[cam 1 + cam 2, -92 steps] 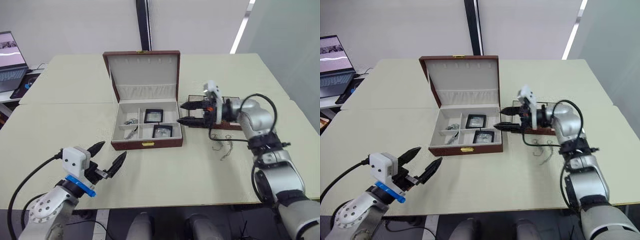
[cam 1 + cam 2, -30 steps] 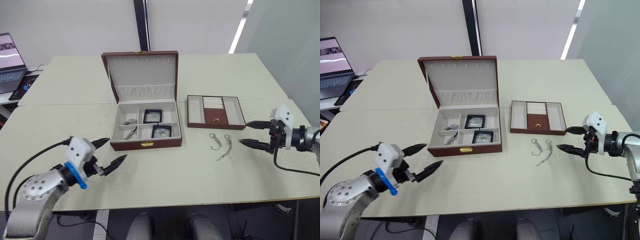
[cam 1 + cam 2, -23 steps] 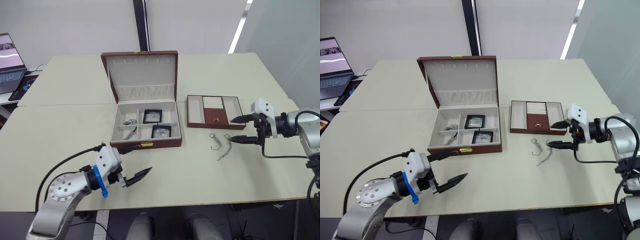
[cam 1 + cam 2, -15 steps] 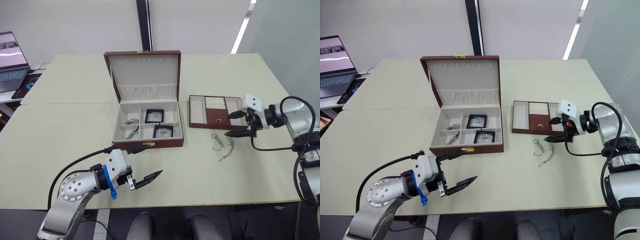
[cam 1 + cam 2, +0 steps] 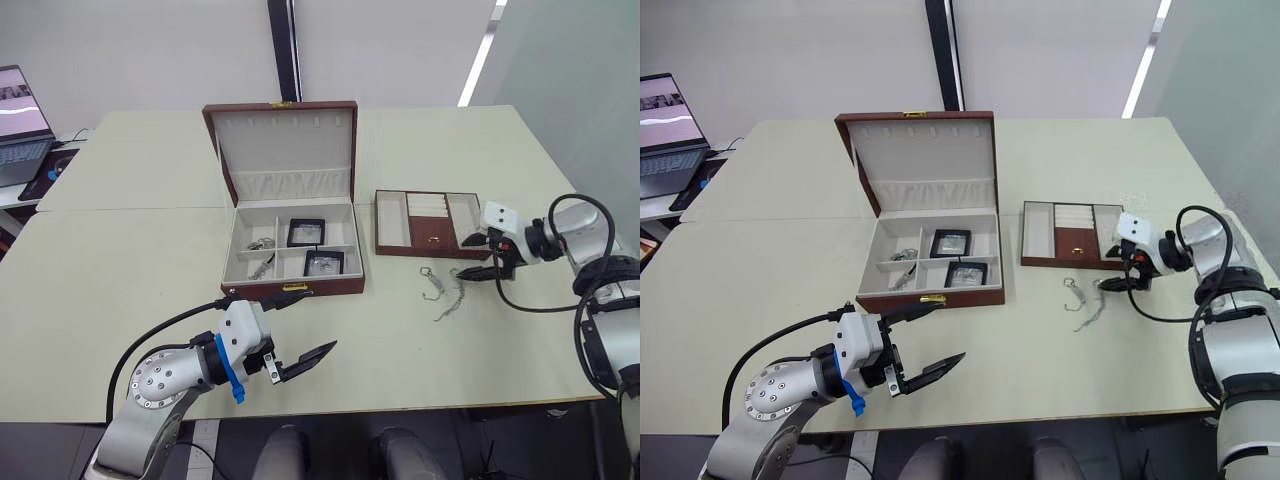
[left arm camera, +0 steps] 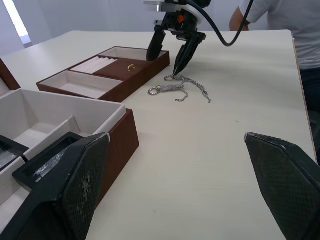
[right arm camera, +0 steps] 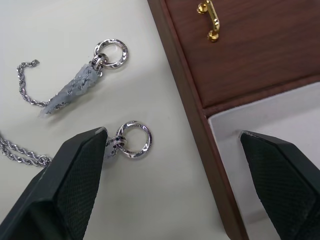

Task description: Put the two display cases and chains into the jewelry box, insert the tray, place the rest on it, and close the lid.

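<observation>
Jewelry box [image 5: 292,262] sits on the cream table [image 5: 110,260], lid [image 5: 283,148] standing open behind it, gold clasp [image 5: 295,288] on the front wall facing the robot. Inside the box: two display cases [image 5: 305,233], one in the far middle compartment, the other [image 5: 322,263] in the near right compartment. Small silvery pieces lie in the compartments on the box's left side; too small to identify.

Tray [image 5: 430,224] rests on the table just to the right of the box, apart from it, dark red centre with a small gold handle [image 7: 210,19].

Chains [image 5: 446,290] lie loose on the table right of the box, just in front of the tray's near edge, each with a ring at one end [image 7: 135,139].

Right gripper [image 5: 480,256] fingers spread apart, holding nothing, over the tray's near right corner; one fingertip [image 7: 80,165] is right at the ring of one chain, the other over the tray.

Left gripper [image 5: 285,330] hovers in front of the box, near its clasp, fingers wide apart, empty.

Laptop [image 5: 22,130] sits far left of the box, beyond the table edge.
</observation>
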`<state>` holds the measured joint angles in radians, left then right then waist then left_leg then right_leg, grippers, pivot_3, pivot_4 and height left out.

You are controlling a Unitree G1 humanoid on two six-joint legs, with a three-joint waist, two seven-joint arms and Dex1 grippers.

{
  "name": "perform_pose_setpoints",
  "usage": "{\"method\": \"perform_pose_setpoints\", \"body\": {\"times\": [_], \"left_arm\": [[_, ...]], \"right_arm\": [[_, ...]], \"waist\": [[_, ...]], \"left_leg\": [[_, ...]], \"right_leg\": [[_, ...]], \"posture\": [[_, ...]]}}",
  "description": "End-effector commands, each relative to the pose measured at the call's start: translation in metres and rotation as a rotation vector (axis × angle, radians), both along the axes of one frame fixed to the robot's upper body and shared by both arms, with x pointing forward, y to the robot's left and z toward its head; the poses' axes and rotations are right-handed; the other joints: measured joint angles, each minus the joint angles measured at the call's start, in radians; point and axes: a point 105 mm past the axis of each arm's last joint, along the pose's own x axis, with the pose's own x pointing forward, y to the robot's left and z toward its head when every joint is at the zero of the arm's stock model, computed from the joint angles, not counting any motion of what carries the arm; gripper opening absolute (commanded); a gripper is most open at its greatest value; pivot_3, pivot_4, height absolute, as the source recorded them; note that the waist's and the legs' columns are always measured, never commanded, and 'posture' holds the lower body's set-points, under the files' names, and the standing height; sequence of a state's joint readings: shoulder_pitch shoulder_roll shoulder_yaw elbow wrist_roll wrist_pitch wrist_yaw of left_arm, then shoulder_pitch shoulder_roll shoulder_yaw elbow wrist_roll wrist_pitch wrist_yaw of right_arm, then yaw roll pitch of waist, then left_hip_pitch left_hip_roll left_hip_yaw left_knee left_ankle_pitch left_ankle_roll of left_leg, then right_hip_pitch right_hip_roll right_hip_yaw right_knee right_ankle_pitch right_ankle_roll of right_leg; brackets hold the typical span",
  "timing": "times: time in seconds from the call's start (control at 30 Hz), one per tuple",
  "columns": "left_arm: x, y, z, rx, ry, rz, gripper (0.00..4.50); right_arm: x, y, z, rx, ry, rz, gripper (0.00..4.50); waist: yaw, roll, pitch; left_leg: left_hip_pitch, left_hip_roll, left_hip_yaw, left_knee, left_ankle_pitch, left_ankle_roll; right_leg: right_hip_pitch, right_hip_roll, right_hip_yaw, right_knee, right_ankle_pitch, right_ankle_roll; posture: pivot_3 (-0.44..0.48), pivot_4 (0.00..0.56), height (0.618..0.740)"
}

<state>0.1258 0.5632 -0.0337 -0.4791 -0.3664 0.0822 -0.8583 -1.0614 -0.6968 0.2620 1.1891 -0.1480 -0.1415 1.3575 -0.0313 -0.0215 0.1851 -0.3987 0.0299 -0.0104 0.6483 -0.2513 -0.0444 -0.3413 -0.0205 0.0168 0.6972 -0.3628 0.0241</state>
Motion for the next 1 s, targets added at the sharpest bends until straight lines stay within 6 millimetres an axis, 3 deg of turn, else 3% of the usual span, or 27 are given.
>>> {"method": "perform_pose_setpoints", "body": {"times": [0.03,0.13,0.23,0.6,1.0], "left_arm": [[-0.003,-0.002,0.006,-0.023,-0.027,-0.012,4.50],[-0.004,-0.002,0.002,-0.023,-0.021,-0.015,4.50],[-0.003,0.000,-0.001,-0.020,-0.018,-0.010,4.50],[-0.001,-0.002,-0.001,-0.026,-0.023,-0.008,4.50],[0.001,0.001,-0.003,-0.038,-0.025,0.024,4.50]], "right_arm": [[0.003,-0.001,0.007,0.010,-0.023,-0.018,4.48],[0.004,-0.002,0.006,0.008,-0.027,-0.023,3.92],[0.005,-0.002,0.008,0.014,-0.034,-0.028,2.87],[0.007,-0.003,0.011,-0.004,-0.047,-0.033,0.08],[0.012,-0.007,0.023,0.006,-0.078,-0.069,0.02]], "waist": [[0.001,0.000,0.000],[0.001,0.000,0.000],[0.001,0.000,0.000],[0.001,0.000,0.000],[0.001,0.000,0.000]], "left_leg": [[0.000,0.000,0.000,0.000,0.000,0.000],[0.000,0.000,0.000,0.001,0.000,0.000],[0.000,0.000,0.000,0.001,0.000,0.000],[0.000,0.000,0.000,0.000,0.000,0.000],[0.000,0.000,0.000,0.000,0.000,0.000]], "right_leg": [[0.000,0.000,0.000,0.000,0.000,0.000],[0.001,0.000,0.000,0.000,0.000,0.000],[0.001,0.000,0.000,0.000,0.000,0.000],[0.000,0.000,0.000,0.000,0.000,0.000],[0.001,0.000,0.000,0.000,0.000,0.000]], "posture": [[0.000,0.150,0.740],[0.000,0.150,0.740],[0.000,0.150,0.740],[0.000,0.150,0.740],[0.000,0.150,0.740]]}}
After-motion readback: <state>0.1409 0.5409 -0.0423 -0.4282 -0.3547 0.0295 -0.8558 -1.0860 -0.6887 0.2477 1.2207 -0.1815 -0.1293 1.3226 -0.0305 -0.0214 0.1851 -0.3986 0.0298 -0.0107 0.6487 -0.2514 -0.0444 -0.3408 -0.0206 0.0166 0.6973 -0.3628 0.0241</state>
